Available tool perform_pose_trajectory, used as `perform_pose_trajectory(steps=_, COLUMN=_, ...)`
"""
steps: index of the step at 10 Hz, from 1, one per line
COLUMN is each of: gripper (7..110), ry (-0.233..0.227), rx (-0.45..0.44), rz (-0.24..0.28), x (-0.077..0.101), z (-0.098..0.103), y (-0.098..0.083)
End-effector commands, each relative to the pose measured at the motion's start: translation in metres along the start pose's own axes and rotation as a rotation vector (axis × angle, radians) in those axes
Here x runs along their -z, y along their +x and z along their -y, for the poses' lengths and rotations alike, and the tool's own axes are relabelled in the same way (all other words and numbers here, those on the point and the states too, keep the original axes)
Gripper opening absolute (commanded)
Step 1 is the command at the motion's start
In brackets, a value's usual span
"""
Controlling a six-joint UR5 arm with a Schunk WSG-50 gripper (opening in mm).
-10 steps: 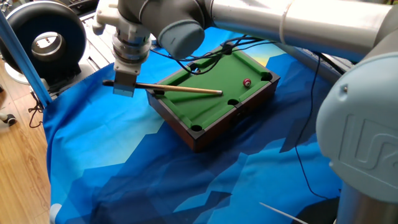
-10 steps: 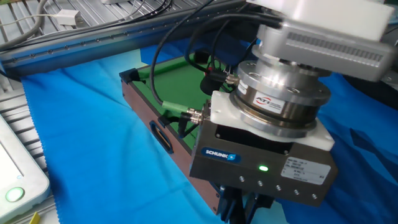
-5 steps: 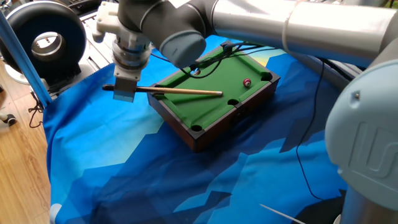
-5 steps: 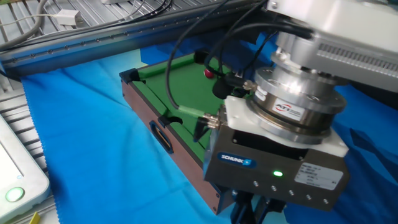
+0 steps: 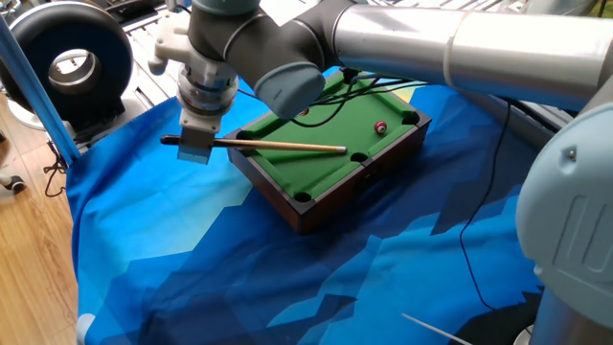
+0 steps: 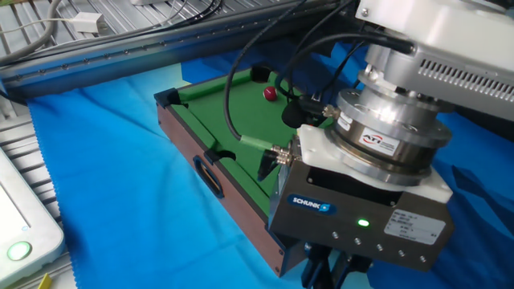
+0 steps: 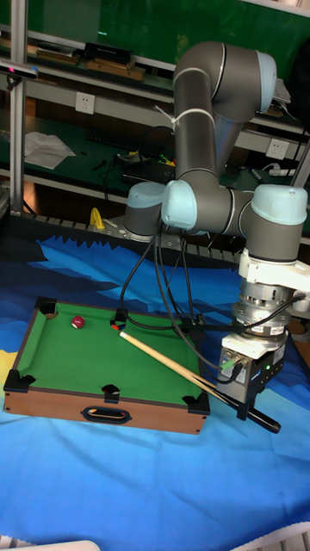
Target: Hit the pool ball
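A small wooden pool table (image 5: 316,206) with green felt stands on a blue cloth. The pool ball (image 5: 380,126), tiny and dark red, rests near the table's far right corner pocket; it also shows as the pool ball (image 6: 271,94) and the pool ball (image 7: 77,322). My gripper (image 5: 194,146) hangs just off the table's left end, shut on a wooden cue stick (image 5: 278,146) that lies level over the felt. The cue's tip stops short of the ball, with a clear gap. In the tall view the gripper (image 7: 247,405) grips the cue stick (image 7: 172,366) near its dark butt.
Black cables (image 5: 330,86) droop over the table's far rail. A black round device (image 5: 67,59) stands at the back left, with a blue pole (image 5: 38,91) beside it. A white device (image 6: 20,233) sits at the cloth's edge. My arm's big base (image 5: 575,240) fills the right.
The gripper and cue have slid a little toward the ball, the cue tip advancing over the felt. In the other fixed view the gripper body has shifted right, uncovering the ball.
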State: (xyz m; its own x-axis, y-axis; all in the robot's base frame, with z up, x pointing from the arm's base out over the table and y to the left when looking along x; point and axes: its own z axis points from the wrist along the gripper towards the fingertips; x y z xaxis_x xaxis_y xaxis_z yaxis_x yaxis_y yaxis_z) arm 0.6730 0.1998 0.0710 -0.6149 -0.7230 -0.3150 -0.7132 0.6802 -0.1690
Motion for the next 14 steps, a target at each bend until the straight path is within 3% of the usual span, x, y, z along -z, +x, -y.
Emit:
perform_pose_trajectory(steps=1, gripper=7, ry=-0.006, rx=-0.013, rz=0.006, x=0.001, z=0.0, y=0.002)
perform_pose_trajectory(steps=5, gripper=7, ry=-0.036, rx=-0.005, rz=-0.041, x=0.001, z=0.0, y=0.013)
perform_pose_trajectory(steps=7, gripper=7, ry=-0.044, rx=0.062, rz=-0.106, x=0.002, z=-0.002, y=0.03)
perform_pose_trajectory(steps=9, gripper=7, ry=-0.078, rx=0.124, rz=-0.131, x=0.004, z=-0.009, y=0.037)
perform_pose_trajectory(steps=11, gripper=7, ry=-0.095, rx=0.161, rz=-0.113, x=0.003, z=-0.013, y=0.033)
perform_pose_trajectory(steps=13, gripper=7, ry=-0.115, rx=0.164, rz=-0.026, x=0.002, z=-0.019, y=0.012)
perform_pose_trajectory(steps=14, gripper=7, ry=-0.113, rx=0.151, rz=-0.024, x=0.002, z=-0.019, y=0.011)
